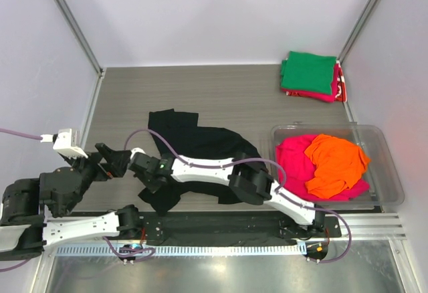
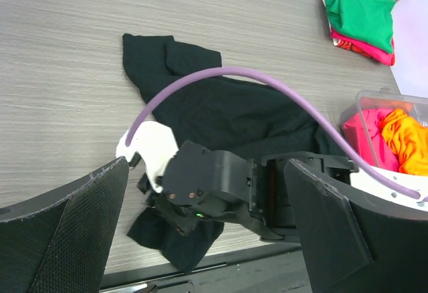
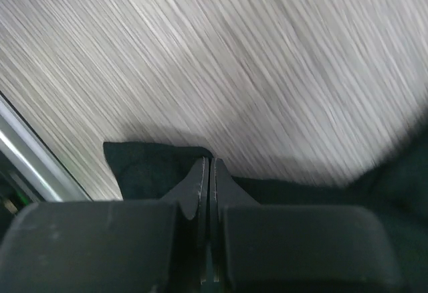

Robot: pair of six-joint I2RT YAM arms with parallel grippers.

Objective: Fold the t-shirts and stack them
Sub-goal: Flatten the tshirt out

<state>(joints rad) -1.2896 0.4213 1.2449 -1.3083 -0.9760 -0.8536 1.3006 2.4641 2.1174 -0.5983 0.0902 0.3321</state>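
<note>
The black t-shirt (image 1: 200,142) lies crumpled and spread in the middle of the table. It also shows in the left wrist view (image 2: 227,106). My right gripper (image 1: 146,174) reaches across to the shirt's near-left corner and is shut on a fold of the black cloth (image 3: 144,166). Its closed fingertips (image 3: 200,172) press at the cloth's edge on the table. My left gripper (image 1: 115,160) is open and empty, just left of the right gripper. Its fingers (image 2: 67,229) frame the right gripper (image 2: 177,223) in the left wrist view.
A folded stack with a green tee (image 1: 307,71) on a pink-red one (image 1: 321,95) sits at the back right. A clear plastic bin (image 1: 388,172) on the right holds a magenta tee (image 1: 291,156) and an orange tee (image 1: 334,162). The table's near edge rail (image 1: 221,223) runs below the shirt.
</note>
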